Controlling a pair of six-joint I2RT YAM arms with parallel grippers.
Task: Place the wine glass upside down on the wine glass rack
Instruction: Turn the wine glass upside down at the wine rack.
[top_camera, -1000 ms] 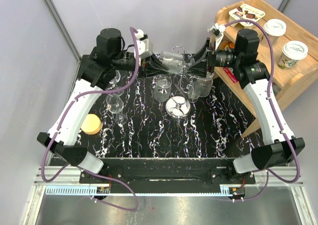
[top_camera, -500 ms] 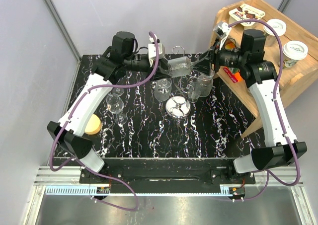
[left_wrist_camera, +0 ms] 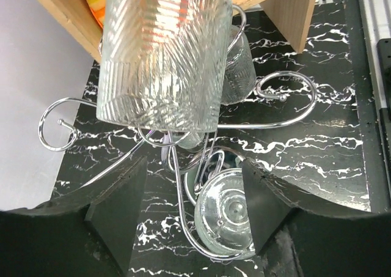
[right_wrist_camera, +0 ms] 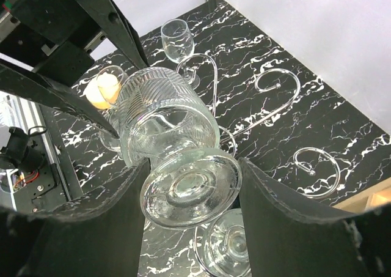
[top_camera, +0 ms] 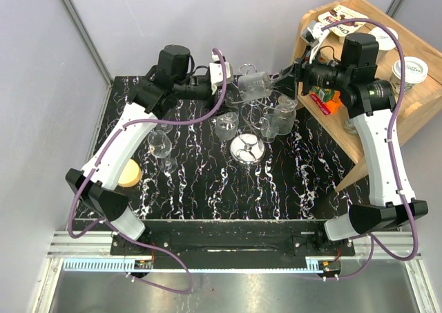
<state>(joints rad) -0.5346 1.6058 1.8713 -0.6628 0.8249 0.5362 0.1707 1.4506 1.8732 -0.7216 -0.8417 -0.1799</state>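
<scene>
The ribbed wine glass (top_camera: 253,86) lies tilted on its side above the top of the wine glass rack (top_camera: 246,148). My right gripper (top_camera: 286,79) is shut on its round foot (right_wrist_camera: 190,188), which touches both fingers. The bowl (left_wrist_camera: 162,51) points toward my left gripper (top_camera: 231,89), which stands open just short of the rim, touching nothing. Chrome curled arms (left_wrist_camera: 287,96) spread below the bowl. Another glass's foot (left_wrist_camera: 229,213) hangs in a rack loop, seen between the left fingers.
Two other glasses (top_camera: 226,125) (top_camera: 280,119) hang from the rack. A small stemmed glass (top_camera: 160,144) stands on the black marbled table, with a yellow round object (top_camera: 128,173) near it. A wooden side table (top_camera: 407,112) with paper cups (top_camera: 411,72) stands at right.
My left gripper has opened and let go of the glass bowl. The right arm has shifted to the right, carrying the glass by its foot.
</scene>
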